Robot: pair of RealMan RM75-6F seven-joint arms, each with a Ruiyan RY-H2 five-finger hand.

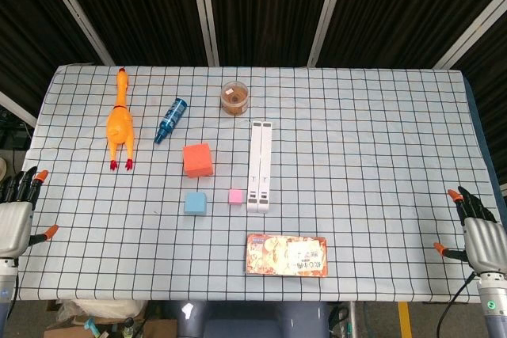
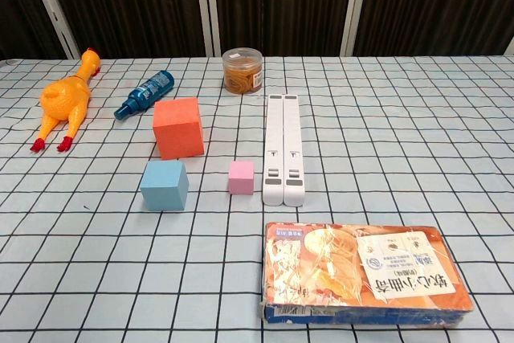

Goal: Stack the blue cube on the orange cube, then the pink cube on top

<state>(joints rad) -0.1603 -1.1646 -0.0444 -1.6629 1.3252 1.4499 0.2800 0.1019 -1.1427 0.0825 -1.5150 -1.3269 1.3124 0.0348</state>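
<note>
The orange cube (image 1: 197, 159) (image 2: 177, 127) stands near the table's middle. Just in front of it sits the smaller blue cube (image 1: 196, 203) (image 2: 165, 185), and the small pink cube (image 1: 235, 195) (image 2: 241, 177) lies to its right. All three rest apart on the checkered cloth. My left hand (image 1: 16, 213) hovers at the table's left edge with fingers spread, holding nothing. My right hand (image 1: 482, 237) is at the right edge, fingers apart and empty. Neither hand shows in the chest view.
A white two-bar stand (image 1: 259, 164) lies right of the pink cube. A snack box (image 1: 286, 255) sits at the front. Further back are a rubber chicken (image 1: 120, 120), a blue bottle (image 1: 170, 119) and a jar of rubber bands (image 1: 235, 97).
</note>
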